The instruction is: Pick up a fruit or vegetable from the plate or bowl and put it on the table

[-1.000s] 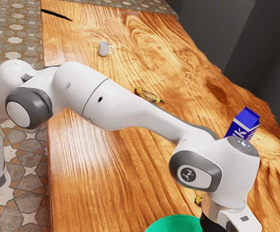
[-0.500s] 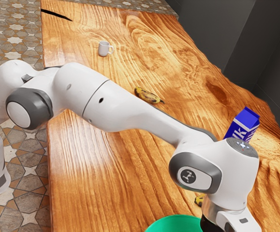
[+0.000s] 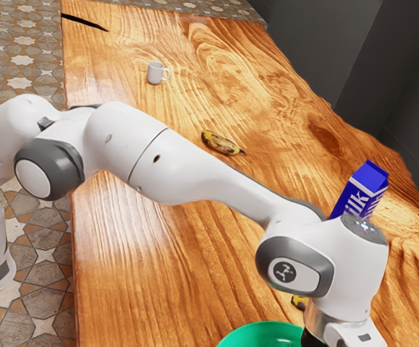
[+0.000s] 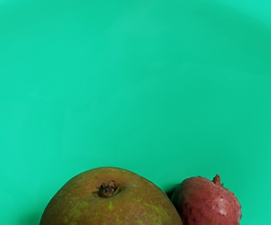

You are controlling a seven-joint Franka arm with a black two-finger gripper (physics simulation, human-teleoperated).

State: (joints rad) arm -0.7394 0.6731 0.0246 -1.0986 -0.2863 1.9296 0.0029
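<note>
The gripper's hand (image 3: 350, 334) is at the exterior view's lower edge, beside the green bowl's rim (image 3: 263, 330) in that picture; its lower part is out of frame. In the wrist view, the smooth green bowl (image 4: 126, 93) lies under the hand. Inside it, a large brown-green fruit like a pear (image 4: 112, 201) sits close under the hand, its dark stem end facing the camera. A small bumpy red fruit, like a lychee (image 4: 210, 204), rests right beside it. Whether the hand has hold of either fruit cannot be seen.
A spotted banana (image 3: 222, 142) lies mid-table behind the forearm, and a second yellow fruit (image 3: 299, 301) is partly hidden by the wrist. The blue milk carton (image 3: 362, 189) stands close behind the hand. Farther off is a white mug (image 3: 155, 73) on the wooden table (image 3: 137, 253).
The arm has shifted slightly, its upper links toward the exterior view's right and its wrist a little lower. The bowl, banana, carton and mug stay where they were.
</note>
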